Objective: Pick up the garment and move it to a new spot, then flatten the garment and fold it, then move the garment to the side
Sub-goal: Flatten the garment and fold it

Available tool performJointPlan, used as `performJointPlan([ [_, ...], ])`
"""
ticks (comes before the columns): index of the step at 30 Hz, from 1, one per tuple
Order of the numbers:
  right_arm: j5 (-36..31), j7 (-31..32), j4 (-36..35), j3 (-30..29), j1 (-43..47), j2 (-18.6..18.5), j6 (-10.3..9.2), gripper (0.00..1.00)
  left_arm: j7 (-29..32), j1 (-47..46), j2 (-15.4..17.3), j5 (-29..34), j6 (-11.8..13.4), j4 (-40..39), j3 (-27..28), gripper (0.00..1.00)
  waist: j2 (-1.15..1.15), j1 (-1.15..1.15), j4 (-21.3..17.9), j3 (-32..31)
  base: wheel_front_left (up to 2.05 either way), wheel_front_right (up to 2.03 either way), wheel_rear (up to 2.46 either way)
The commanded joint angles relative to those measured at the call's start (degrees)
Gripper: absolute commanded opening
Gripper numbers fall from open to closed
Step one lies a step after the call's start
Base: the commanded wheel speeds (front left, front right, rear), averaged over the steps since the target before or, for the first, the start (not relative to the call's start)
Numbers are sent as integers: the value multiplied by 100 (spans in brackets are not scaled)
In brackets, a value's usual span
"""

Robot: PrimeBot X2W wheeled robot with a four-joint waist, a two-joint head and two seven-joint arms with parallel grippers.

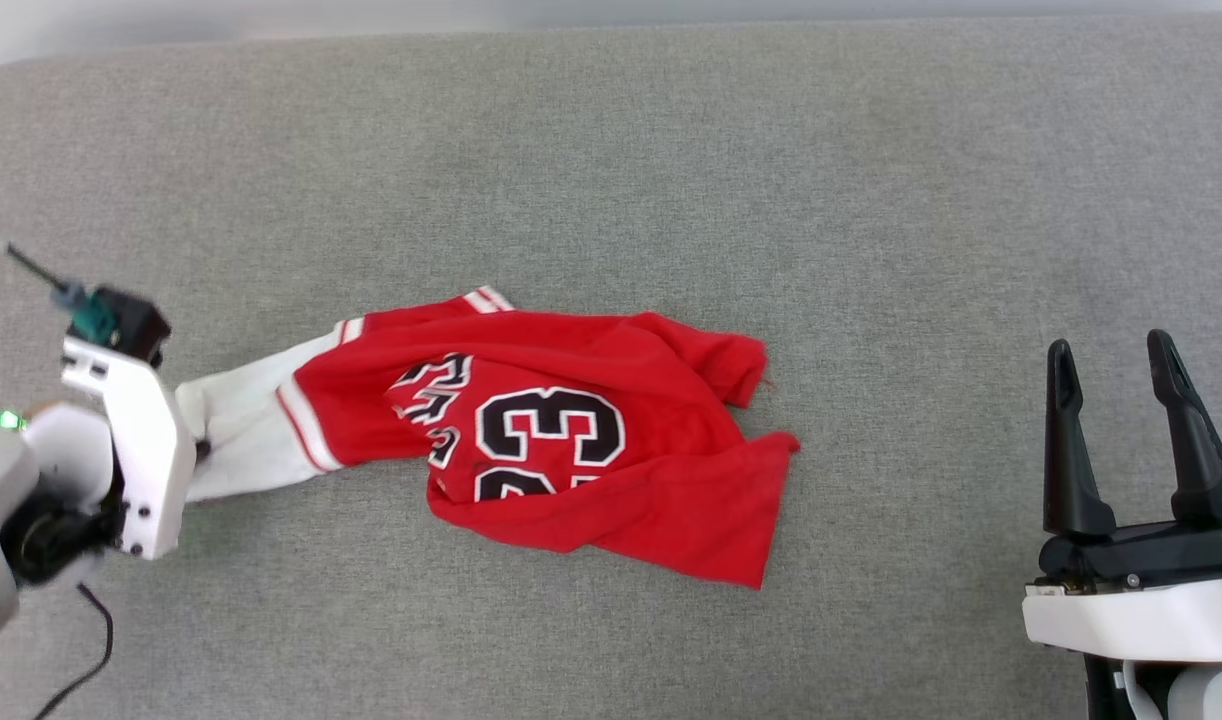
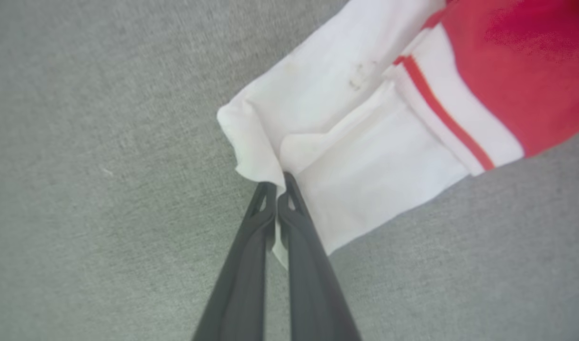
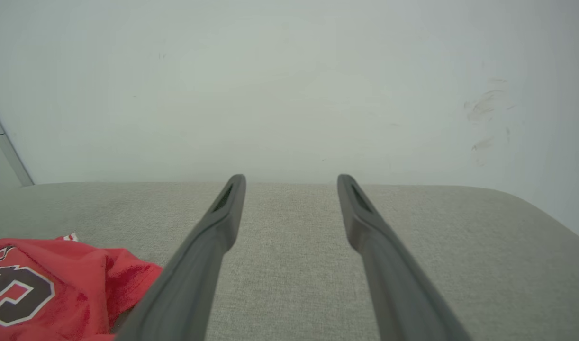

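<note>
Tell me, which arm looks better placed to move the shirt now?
Left. The left gripper is shut on the white sleeve of the shirt; the right gripper stands open, apart from the shirt, over grey fabric.

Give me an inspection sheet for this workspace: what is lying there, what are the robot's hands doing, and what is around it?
Surface: grey fabric surface, no stains seen.
Job's things: garment, red with white sleeves and black-and-white numerals, lying crumpled, not flat.
Clutter: nothing seen.
Hands: left hand shut on the edge of the white sleeve; right hand open, apart from the garment, holding nothing.
Cables: black cable looping beside the left arm, off the garment.
Surroundings: pale wall behind the surface, with a few dark scuffs.
</note>
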Motion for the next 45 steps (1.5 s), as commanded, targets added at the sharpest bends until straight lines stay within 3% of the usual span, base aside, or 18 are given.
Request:
performJointPlan([
  [1, -21, -11, 12, -5, -8, 3, -2, 100, -24, 245, -5, -69, 40, 102, 2, 0, 0, 1, -19, 7, 0, 0, 0],
  [5, -28, -11, 36, -23, 31, 4, -2, 100, -94, 621, -211, -183, -11, 375, -10, 0, 0, 1, -20, -40, 0, 0, 0],
  [6, -30, -11, 45, -25, 57, 4, -2, 100, -158, 601, -265, -165, -9, 444, 8, 7, 0, 1, -12, -66, 0, 0, 0],
  [7, -29, -11, 53, -21, 77, 4, -2, 100, -252, 521, -302, -71, 2, 500, 16, 100, 0, 1, -4, -93, 0, 0, 0],
  [13, -14, -11, 77, -22, 113, 4, -2, 100, -623, -275, -327, 540, -33, 493, 100, 100, 0, 1, 46, -298, 0, 0, 0],
  [20, 19, -11, 89, -22, 169, 4, -2, 100, -404, -1312, -515, 1015, -125, -235, 171, 100, 0, 1, 12, -424, 0, 0, 0],
  [31, 66, -11, 28, 38, 7, 4, -2, 100, 1447, -1930, -1248, 654, -304, -1320, 43, 100, 0, 1, -304, -175, 0, 0, 0],
  [39, 112, -11, 27, 95, -201, 4, -2, 100, 2516, -1550, -1724, 759, -312, -1744, -9, 100, 0, 1, -534, 136, 0, 0, 0],
  [45, 171, -11, 32, 111, -337, 4, -2, 100, 3228, -1060, -1809, 1074, -313, -1720, -4, 100, 0, 1, -722, 403, 0, 0, 0],
])
